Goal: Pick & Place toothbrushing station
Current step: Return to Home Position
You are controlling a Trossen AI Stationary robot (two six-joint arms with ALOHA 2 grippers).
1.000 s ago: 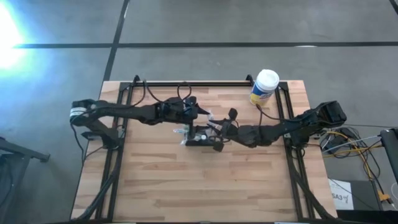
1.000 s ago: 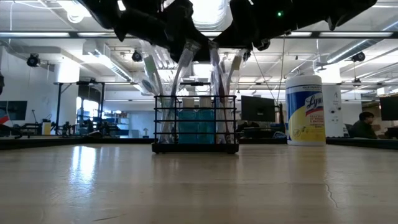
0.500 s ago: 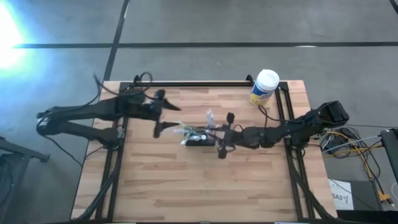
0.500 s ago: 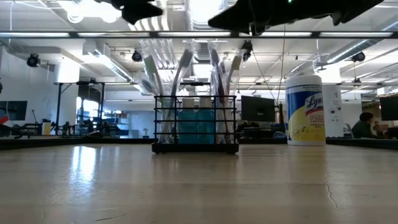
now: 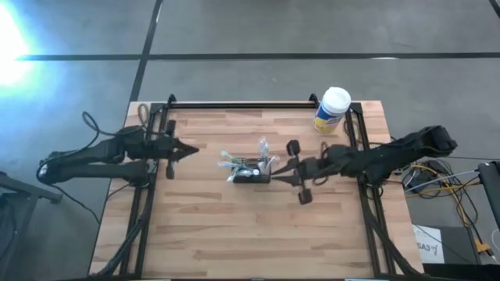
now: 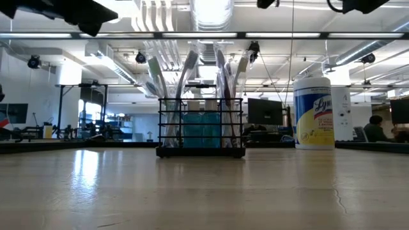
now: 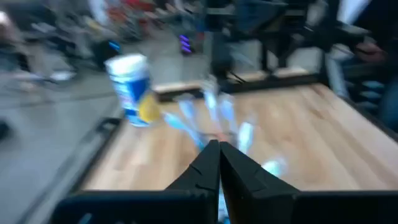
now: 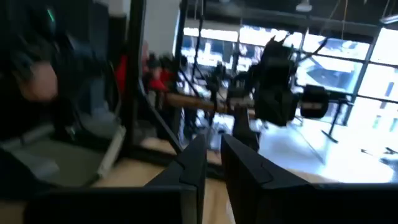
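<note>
The toothbrushing station (image 5: 250, 172) is a small black mesh box with several toothbrushes standing in it. Its base rests on the wooden table near the middle (image 6: 201, 131). My left gripper (image 5: 191, 150) is left of it, well apart, shut and empty (image 7: 218, 144). My right gripper (image 5: 275, 178) is just off the station's right end and raised above it. Its fingers (image 8: 213, 140) leave a narrow gap with nothing between them. In the low view no finger reaches down to the box.
A yellow canister with a white lid (image 5: 332, 109) stands at the table's far right corner (image 6: 313, 112). Black frame rails (image 5: 234, 104) run along the far, left and right edges. Bare wood lies in front of the station.
My left gripper has drawn back from the station toward the table's left edge and shut. My right gripper has drawn back toward the right edge. Both have risen to the top edge of the low view. The station has stayed where it was.
</note>
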